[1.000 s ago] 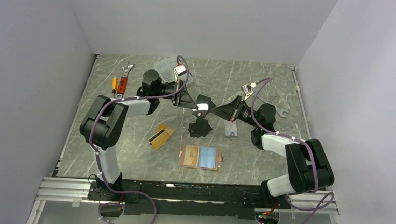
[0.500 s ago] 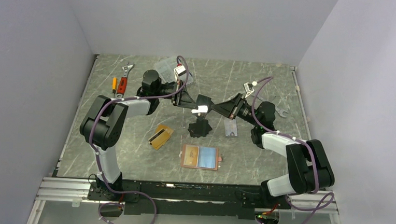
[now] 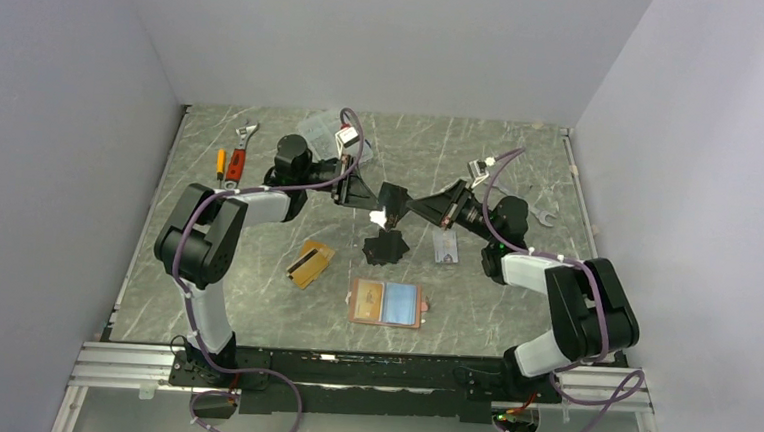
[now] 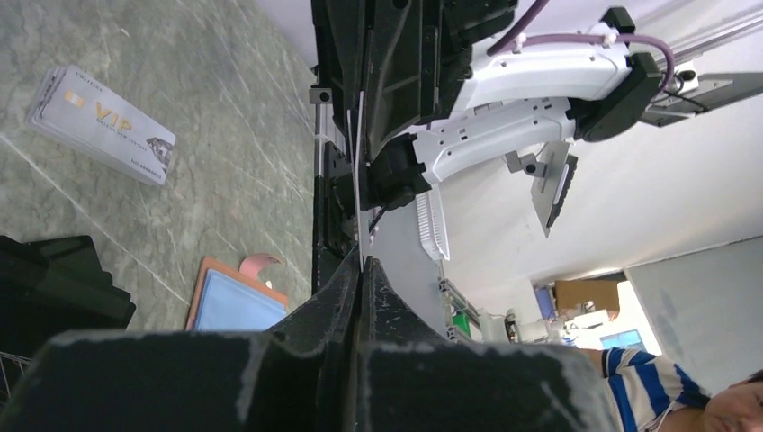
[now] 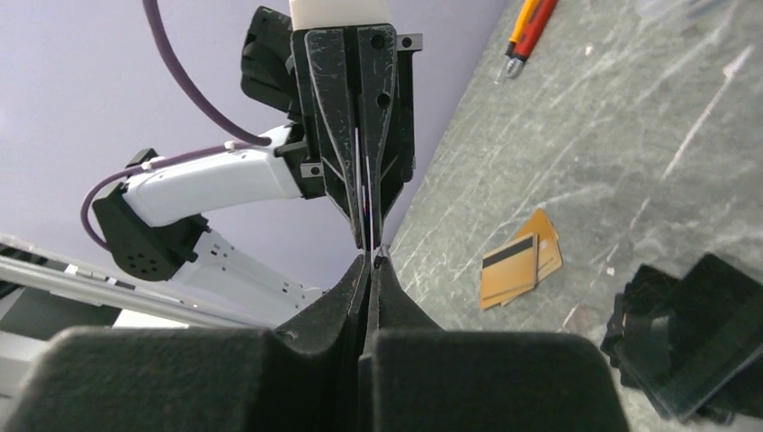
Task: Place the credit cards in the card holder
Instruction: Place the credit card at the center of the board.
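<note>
A black credit card point(image 3: 385, 215) hangs in the air above the table's middle, pinched from both sides. My left gripper point(image 3: 376, 207) is shut on one end and my right gripper point(image 3: 399, 212) is shut on the other. Both wrist views show this card edge-on point(image 4: 357, 180) point(image 5: 364, 211), running from my own fingertips into the other gripper's jaws. The card holder point(image 3: 386, 303) lies open near the front, pink outside and pale blue inside point(image 4: 236, 301). Orange credit cards point(image 3: 310, 262) point(image 5: 519, 261) lie left of it. Silver credit cards point(image 3: 444, 246) point(image 4: 99, 126) lie to the right.
A pile of black credit cards lies under the raised grippers. A clear plastic box point(image 3: 320, 127), a wrench point(image 3: 247, 134) and screwdrivers point(image 3: 229, 164) sit at the back left. Another wrench point(image 3: 544, 218) is at the right.
My right gripper has moved left toward the left gripper and closed on the free end of the card. The left gripper has stayed in place, holding the card.
</note>
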`<state>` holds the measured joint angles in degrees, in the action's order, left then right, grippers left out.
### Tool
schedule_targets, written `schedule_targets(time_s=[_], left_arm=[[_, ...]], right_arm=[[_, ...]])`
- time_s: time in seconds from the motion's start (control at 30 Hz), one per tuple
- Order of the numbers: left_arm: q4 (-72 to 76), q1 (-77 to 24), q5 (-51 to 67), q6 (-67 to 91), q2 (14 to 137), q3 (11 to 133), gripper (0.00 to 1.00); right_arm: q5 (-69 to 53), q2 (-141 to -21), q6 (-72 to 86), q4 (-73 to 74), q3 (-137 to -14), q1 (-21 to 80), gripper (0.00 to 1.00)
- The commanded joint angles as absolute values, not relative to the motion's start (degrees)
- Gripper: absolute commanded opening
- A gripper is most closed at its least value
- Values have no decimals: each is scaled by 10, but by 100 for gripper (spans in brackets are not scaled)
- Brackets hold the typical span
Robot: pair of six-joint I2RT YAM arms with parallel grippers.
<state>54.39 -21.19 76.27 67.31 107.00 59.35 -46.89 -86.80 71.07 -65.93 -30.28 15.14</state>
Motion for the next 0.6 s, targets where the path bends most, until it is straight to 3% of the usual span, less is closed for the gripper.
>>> schedule_targets(time_s=[0.0, 0.13, 0.27, 0.37, 0.57], left_arm=[[463, -211, 753, 597, 1079, 595, 7], [344, -210, 725, 522, 1108, 609, 8], [281, -215, 704, 477, 1145, 621, 10], [230, -221, 689, 432, 1159, 632, 19], [154, -234, 666, 371, 1183, 650, 20]], right_arm=[[-439, -811, 627, -548, -286, 145, 0], [-393, -766, 540, -381, -274, 145, 0], [-387, -761, 536, -355, -252, 145, 0], [-375, -767, 518, -319, -255, 145, 0], [-352, -788, 494, -280, -269, 145, 0]])
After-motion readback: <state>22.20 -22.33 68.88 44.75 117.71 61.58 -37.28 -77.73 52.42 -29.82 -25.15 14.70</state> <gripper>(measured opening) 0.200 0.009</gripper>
